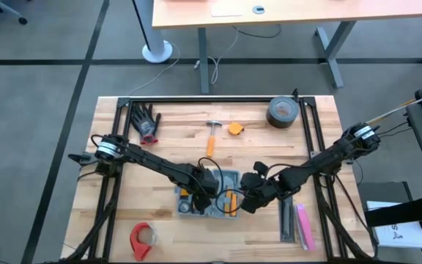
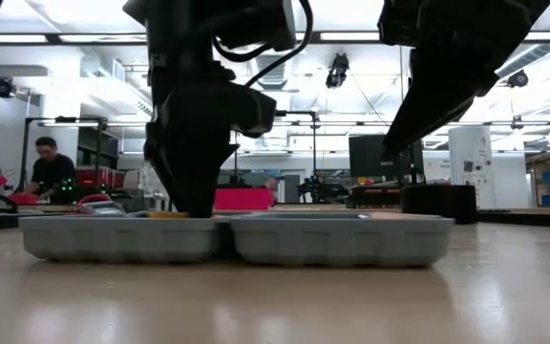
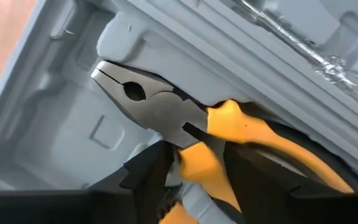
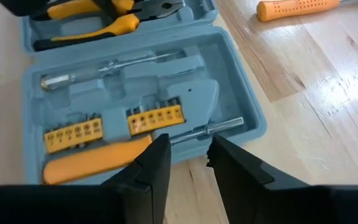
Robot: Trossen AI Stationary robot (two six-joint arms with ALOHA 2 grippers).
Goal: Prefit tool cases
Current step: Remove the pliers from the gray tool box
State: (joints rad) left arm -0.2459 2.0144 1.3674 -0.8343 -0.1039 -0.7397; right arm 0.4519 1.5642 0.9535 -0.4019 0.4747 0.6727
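The blue-grey tool case (image 1: 229, 178) lies open and flat on the table, both halves up (image 2: 332, 241). One half (image 4: 229, 68) holds a screwdriver, yellow bit strips and a yellow handle in its grey tray. My left gripper (image 1: 205, 192) points down into the other half (image 3: 48, 130) and is shut on yellow-handled pliers (image 3: 160, 109). The pliers' steel head lies over a moulded slot. My right gripper (image 4: 188, 149) is open and empty, above the case's edge (image 1: 249, 192). My left gripper holds the pliers by a yellow handle just behind the joint (image 3: 194, 160), pinched between its two fingers. The other handle (image 3: 272, 137) runs past the outer side of one finger. The fingers come from above, pointing down (image 2: 194, 191). The pliers sit low in the tray; whether they rest on it I cannot tell.
A hammer (image 1: 211, 136), a yellow tape measure (image 1: 234, 128), a duct tape roll (image 1: 283, 111) and gloves (image 1: 146, 121) lie at the far side. A red tool (image 1: 141, 238) lies near left, black and pink bars (image 1: 299, 224) near right. A metal frame (image 1: 218, 100) rims the table.
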